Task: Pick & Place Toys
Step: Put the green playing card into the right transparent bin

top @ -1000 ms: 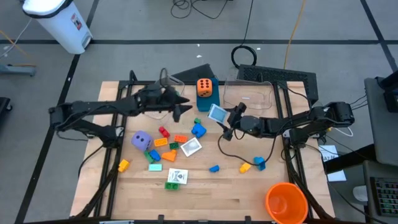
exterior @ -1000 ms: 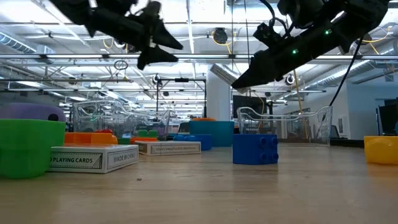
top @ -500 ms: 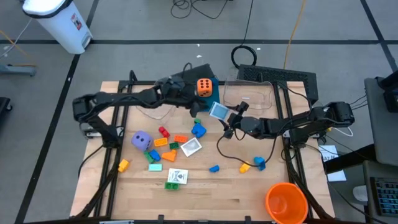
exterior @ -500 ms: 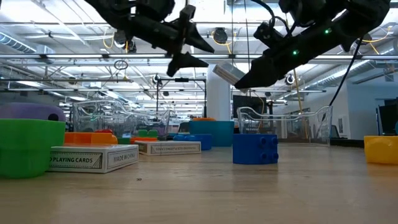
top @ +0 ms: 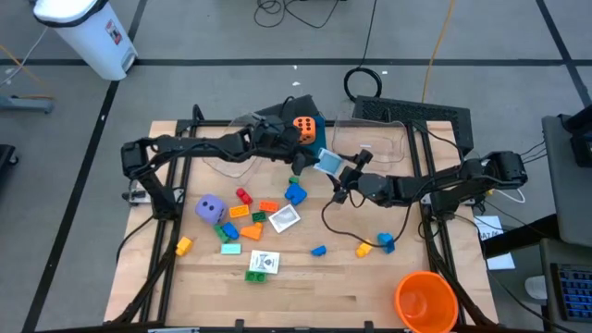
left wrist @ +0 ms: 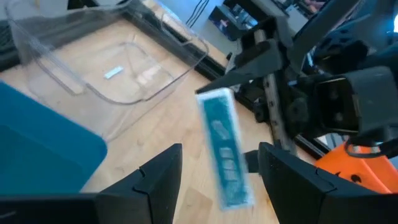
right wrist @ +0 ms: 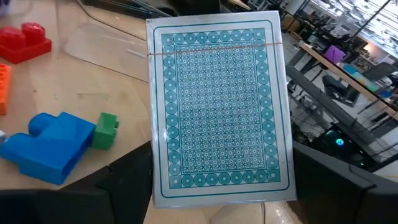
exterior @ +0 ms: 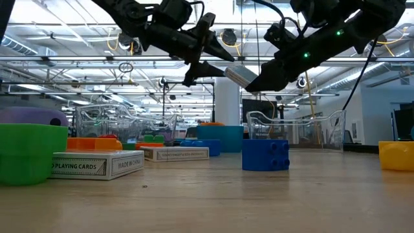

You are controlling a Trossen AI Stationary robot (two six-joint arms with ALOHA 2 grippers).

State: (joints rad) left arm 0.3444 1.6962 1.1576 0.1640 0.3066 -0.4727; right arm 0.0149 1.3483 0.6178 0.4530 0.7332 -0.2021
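My right gripper [top: 344,176] holds a blue-patterned card pack [top: 326,162] in the air above the table's middle. The pack also shows in the low view [exterior: 236,74] and fills the right wrist view [right wrist: 217,106]. My left gripper [top: 305,159] is open and reaches in from the left. Its two fingers [left wrist: 158,180] stand on either side of the pack's free end [left wrist: 233,186], and I see no touch. Bricks [top: 294,192], a purple die [top: 211,208] and white cards [top: 282,218] lie on the table. An orange die [top: 303,128] sits on a blue box. My right gripper pinches the card pack at one short end [right wrist: 217,196], one finger at each long edge. The fingers come nearly level from the table's right side. The pack is lifted clear and sticks out beyond the fingers toward my left gripper.
Two clear tubs [top: 370,143] [top: 231,159] stand at the back of the table. A big orange cup [top: 425,301] stands at the near right corner. In the low view a card box [exterior: 97,165] and a blue brick [exterior: 265,155] sit on the wood.
My left gripper has swung from over the left tub toward the table's right, up to the held card pack, and has rolled a little. Its fingers now flank the pack's free end. My right gripper has kept its place and rolled slightly, turning the pack more on edge.
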